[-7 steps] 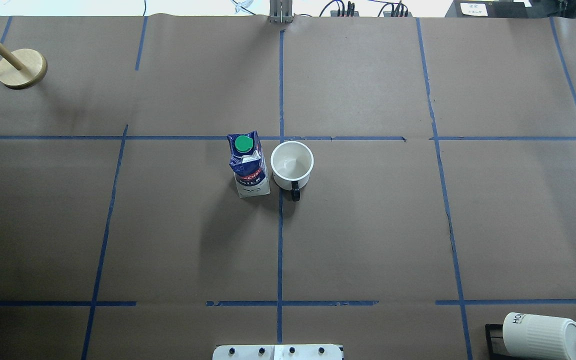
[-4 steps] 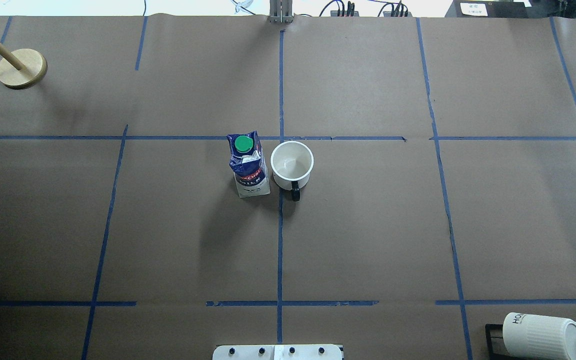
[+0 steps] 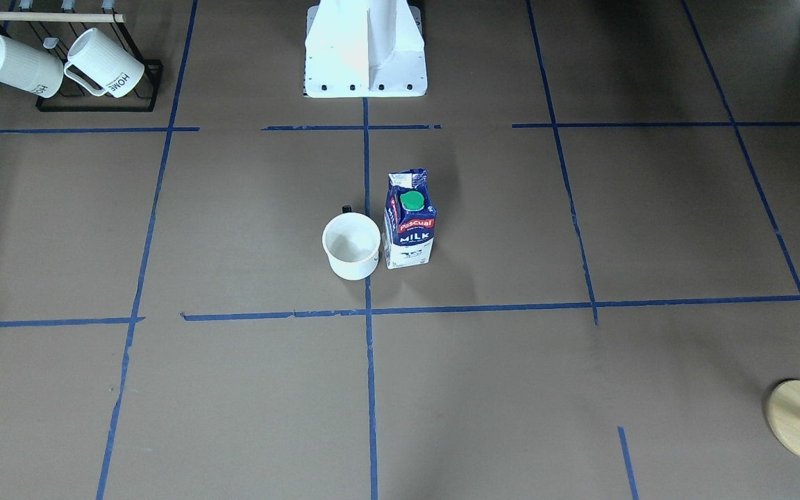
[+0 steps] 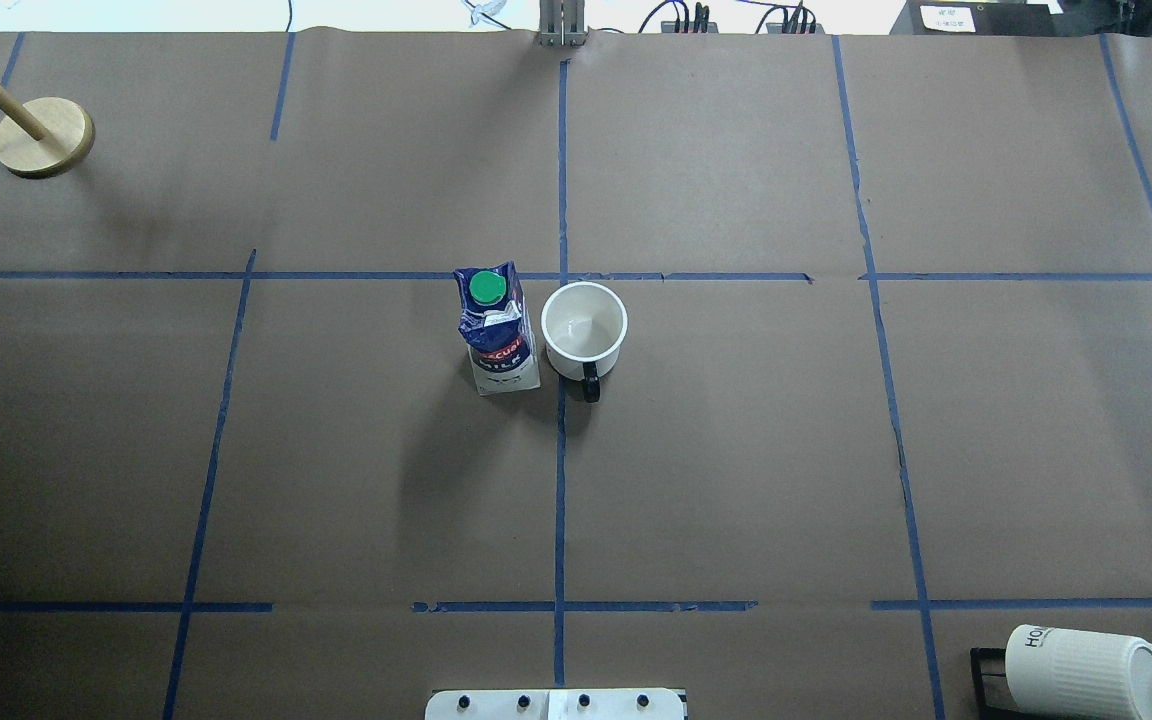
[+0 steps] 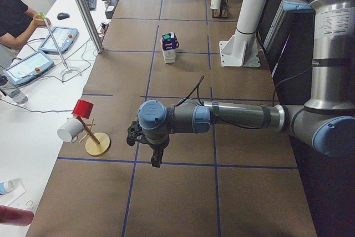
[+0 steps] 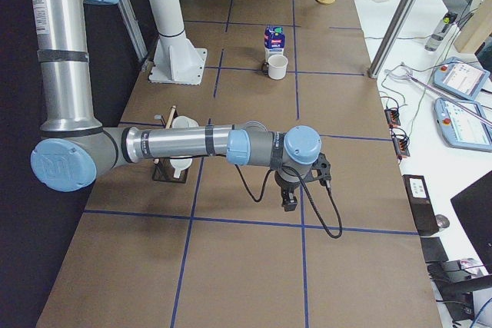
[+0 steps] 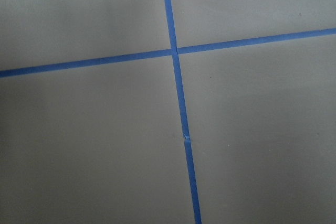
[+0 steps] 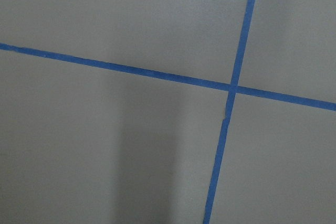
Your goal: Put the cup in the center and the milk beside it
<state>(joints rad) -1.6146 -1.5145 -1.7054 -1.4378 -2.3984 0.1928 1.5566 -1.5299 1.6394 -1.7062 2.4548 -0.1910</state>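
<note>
The white cup (image 4: 585,325) stands upright just on the robot's side of the center (image 4: 536,262), on the middle tape line, its dark handle toward the robot. The milk (image 4: 496,330) stands upright close beside it, on the robot's left. Both also show in the front view, cup (image 3: 351,246) and milk (image 3: 410,222). The cup's smiley face does not show. My left gripper (image 5: 155,156) hangs over the table's left end, far from both. My right gripper (image 6: 290,201) hangs over the right end. I cannot tell whether either is open or shut. The wrist views show only tape lines.
A black rack with ribbed HOME mugs (image 4: 1076,670) sits at the near right corner. A wooden stand (image 4: 43,137) stands at the far left, holding a red and a white cup (image 5: 77,117). The robot base (image 3: 365,55) is at the near middle edge.
</note>
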